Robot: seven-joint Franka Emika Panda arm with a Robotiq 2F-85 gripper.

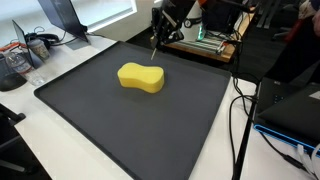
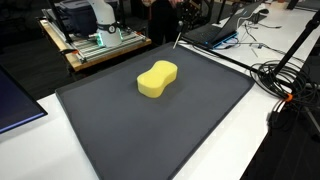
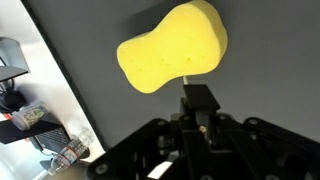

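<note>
A yellow, peanut-shaped sponge point(image 1: 140, 77) lies on a large dark mat point(image 1: 110, 125); both show in both exterior views, the sponge point(image 2: 157, 79) toward the far half of the mat point(image 2: 150, 135). My gripper point(image 1: 158, 36) hangs above the mat's far edge, behind the sponge and clear of it. Its fingers are closed on a thin pale stick point(image 2: 177, 40) that points down toward the mat. In the wrist view the sponge point(image 3: 172, 45) fills the top, and the closed fingers point(image 3: 195, 97) sit just below it, with the stick's tip point(image 3: 186, 78) at the sponge's edge.
White table around the mat. Headphones and cables point(image 1: 30, 45) at one corner. A cart with electronics point(image 2: 95, 40) stands behind the mat. Laptops point(image 2: 225, 30) and thick black cables point(image 2: 285, 80) lie at the side. A dark laptop point(image 1: 290, 110) lies beside the mat.
</note>
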